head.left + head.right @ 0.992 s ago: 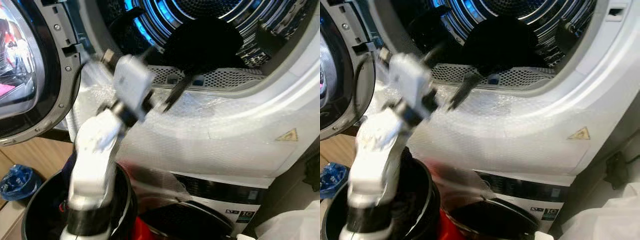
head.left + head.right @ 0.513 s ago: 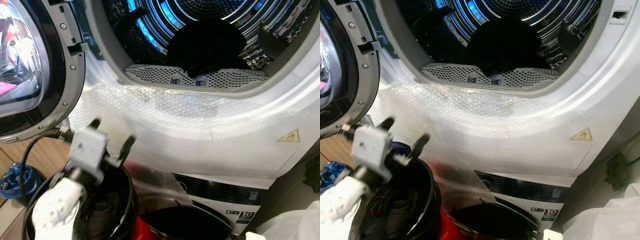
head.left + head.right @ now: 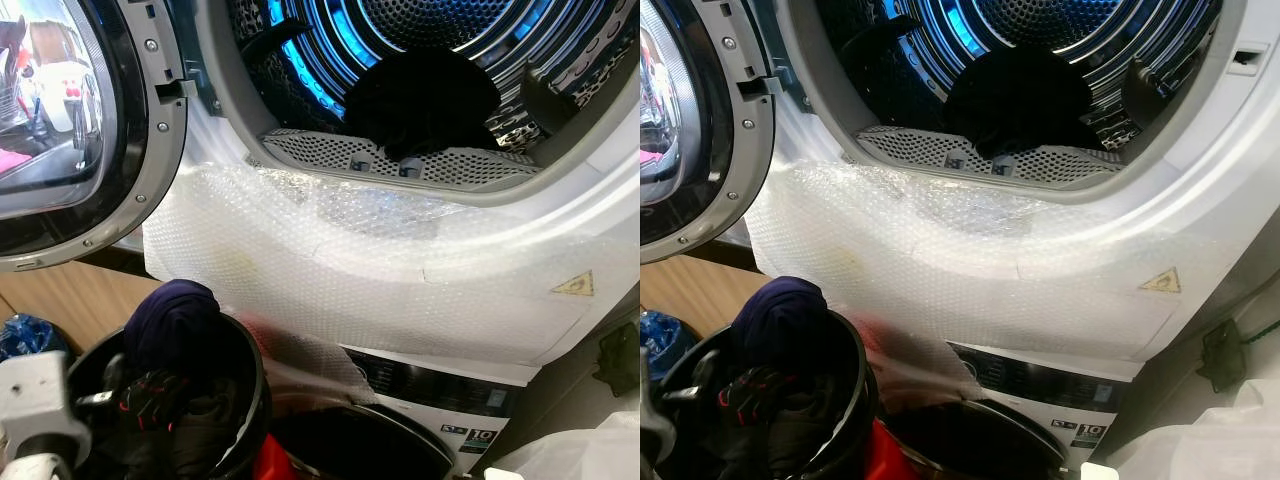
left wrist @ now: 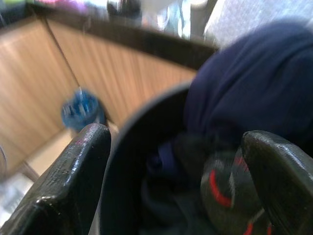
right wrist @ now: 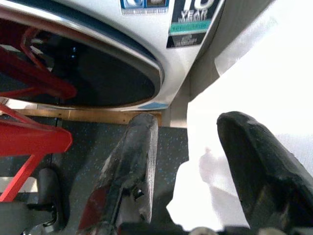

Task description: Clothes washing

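- The dryer door (image 3: 70, 130) hangs swung open at 10 o'clock of the head view, its glass full of reflections.
- A blue crumpled thing (image 3: 25, 335) stands on the floor in front of the wooden cabinet at 8 o'clock, just beside the bucket.
- The left gripper (image 4: 178, 186) hovers over the black laundry bucket (image 3: 250, 400) at 7 o'clock; its jaws are spread wide and pinch nothing, one finger outside the bucket's rim and one above the clothes inside.
- In the bucket, a navy garment (image 3: 172, 320) is heaped at the top, with a black-and-red item (image 3: 150, 395) just below it, touching it.
- Bubble wrap (image 3: 340, 270) covers the dryer's front below the opening and droops toward the bucket.
- The dryer drum (image 3: 420, 50), lit blue, is at 12 o'clock; a dark garment (image 3: 420, 100) lies on its floor near the perforated lint screen (image 3: 400, 165).
- The washing machine (image 3: 430, 400) stands beneath at 5 o'clock, its door shut.
- The right gripper (image 5: 188, 161) hangs low near the washer's door and a red frame (image 5: 29, 137), jaws apart and empty, above a white sheet (image 5: 254, 83).
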Robot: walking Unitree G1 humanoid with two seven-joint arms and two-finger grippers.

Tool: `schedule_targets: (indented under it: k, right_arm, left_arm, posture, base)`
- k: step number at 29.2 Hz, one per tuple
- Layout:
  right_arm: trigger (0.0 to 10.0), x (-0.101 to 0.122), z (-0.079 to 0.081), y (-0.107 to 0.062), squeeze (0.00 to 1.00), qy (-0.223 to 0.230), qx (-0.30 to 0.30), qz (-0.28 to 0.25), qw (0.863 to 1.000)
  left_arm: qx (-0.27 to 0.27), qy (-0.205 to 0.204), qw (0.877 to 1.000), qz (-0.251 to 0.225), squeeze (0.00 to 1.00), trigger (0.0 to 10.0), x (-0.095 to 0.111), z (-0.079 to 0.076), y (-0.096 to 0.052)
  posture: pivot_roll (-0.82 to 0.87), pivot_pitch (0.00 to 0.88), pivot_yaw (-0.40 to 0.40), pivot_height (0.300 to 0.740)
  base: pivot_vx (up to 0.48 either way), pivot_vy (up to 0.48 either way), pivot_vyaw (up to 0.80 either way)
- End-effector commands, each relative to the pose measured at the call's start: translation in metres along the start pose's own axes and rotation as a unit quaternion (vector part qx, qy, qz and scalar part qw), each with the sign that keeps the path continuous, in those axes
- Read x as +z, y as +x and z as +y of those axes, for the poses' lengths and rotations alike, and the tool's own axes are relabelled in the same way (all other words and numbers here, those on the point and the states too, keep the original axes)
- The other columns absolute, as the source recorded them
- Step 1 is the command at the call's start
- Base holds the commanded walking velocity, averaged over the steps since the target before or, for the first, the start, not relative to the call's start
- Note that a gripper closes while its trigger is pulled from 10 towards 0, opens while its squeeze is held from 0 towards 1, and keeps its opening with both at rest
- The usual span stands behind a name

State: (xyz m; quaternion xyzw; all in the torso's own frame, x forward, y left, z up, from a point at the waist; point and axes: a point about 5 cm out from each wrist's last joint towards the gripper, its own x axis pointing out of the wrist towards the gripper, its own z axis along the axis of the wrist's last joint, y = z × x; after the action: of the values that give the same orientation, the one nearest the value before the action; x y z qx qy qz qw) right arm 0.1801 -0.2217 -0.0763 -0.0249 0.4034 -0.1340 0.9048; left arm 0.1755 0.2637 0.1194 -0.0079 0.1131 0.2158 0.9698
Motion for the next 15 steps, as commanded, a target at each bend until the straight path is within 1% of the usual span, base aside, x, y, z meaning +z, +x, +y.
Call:
schedule_targets:
  k: [1,2,4,8,9,10,11,12,15]
  right_arm:
    - [10.0,0.003,-0.001,0.001,0.0,-0.006,0.002,0.001,1.0]
    - [10.0,0.003,-0.001,0.001,0.0,-0.006,0.002,0.001,1.0]
    - [10.0,0.004,-0.002,0.002,0.0,-0.009,0.003,-0.001,1.0]
    - [10.0,0.005,-0.003,0.002,0.0,-0.013,0.005,-0.002,1.0]
    - [10.0,0.005,-0.003,0.002,0.0,-0.013,0.005,-0.002,1.0]
    - [10.0,0.006,-0.003,0.002,0.0,-0.014,0.005,-0.003,1.0]
    - [10.0,0.006,-0.004,0.002,0.0,-0.014,0.005,-0.003,1.0]
    - [10.0,0.008,-0.005,0.003,0.0,-0.015,0.004,-0.006,1.0]
    - [10.0,0.01,-0.008,0.003,0.0,-0.013,0.001,-0.01,1.0]
  left_arm:
    - [-0.006,-0.068,0.997,0.046,1.0,10.0,-0.026,-0.011,0.0]
    - [-0.006,-0.068,0.997,0.046,1.0,10.0,-0.026,-0.011,0.0]
    - [0.003,-0.081,0.996,0.049,1.0,10.0,-0.031,-0.009,0.008]
    - [0.002,-0.099,0.994,0.052,1.0,10.0,-0.034,-0.01,0.022]
    - [0.002,-0.099,0.994,0.052,1.0,10.0,-0.034,-0.01,0.022]
    - [-0.005,-0.102,0.993,0.051,1.0,10.0,-0.034,-0.011,0.025]
    - [-0.019,-0.11,0.993,0.043,0.29,10.0,-0.032,-0.015,0.028]
    - [-0.041,-0.123,0.991,0.026,0.0,10.0,-0.026,-0.021,0.031]
    - [-0.076,-0.131,0.988,0.008,0.0,10.0,-0.02,-0.031,0.031]
  posture:
    - [0.33,0.0,-0.006,0.74]
    - [0.33,0.0,-0.006,0.74]
    - [0.33,0.0,-0.02,0.74]
    - [0.33,0.0,-0.034,0.74]
    - [0.33,0.0,-0.034,0.74]
    - [0.32,0.0,-0.038,0.74]
    - [0.32,0.0,-0.04,0.74]
    - [0.31,0.0,-0.042,0.74]
    - [0.3,0.0,-0.042,0.74]
  base:
    - [0.0,0.0,0.0]
    - [0.0,0.0,0.0]
    - [0.0,0.0,0.0]
    - [0.0,0.0,0.0]
    - [0.0,0.0,0.0]
    - [0.0,0.0,0.0]
    - [0.0,0.0,0.0]
    - [0.0,0.0,0.0]
    - [0.0,0.0,0.0]
